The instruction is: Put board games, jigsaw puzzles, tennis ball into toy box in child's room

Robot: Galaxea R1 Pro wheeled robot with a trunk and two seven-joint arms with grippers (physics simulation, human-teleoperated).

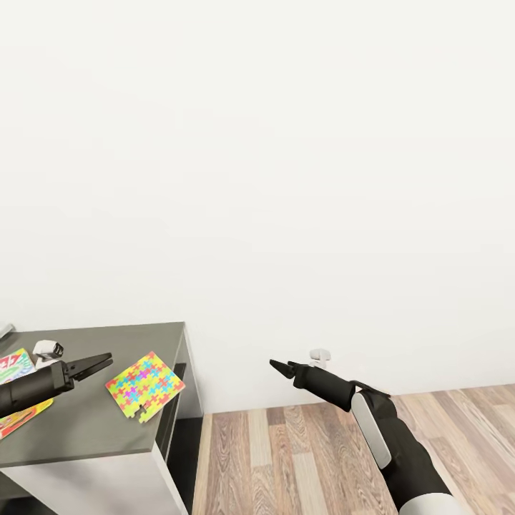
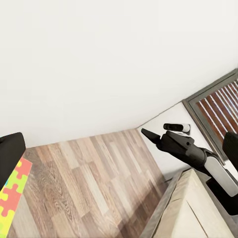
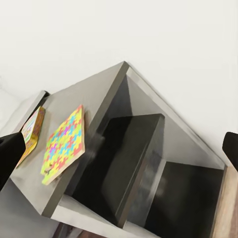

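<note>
blank white wall, wood-plank floor (image 1: 300, 458). multicoloured jigsaw puzzle board (image 1: 145, 385) lies flat near the grey worktop (image 1: 93, 422) corner edge. your left fingers (image 1: 91, 365) look spread apart, hovering beside it; right fingers (image 1: 282, 369) likewise, over floor. a careless nudge could push it off.

Matt grey table (image 1: 107, 422), wood-grain plank floor (image 1: 300, 458), smooth matt white wall (image 1: 286, 179)

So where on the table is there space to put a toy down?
The grey table is bare along its back edge by the wall, and along the front edge below the jigsaw puzzle. The left side is crowded: the left end effector hovers there over the colourful board game.
</note>
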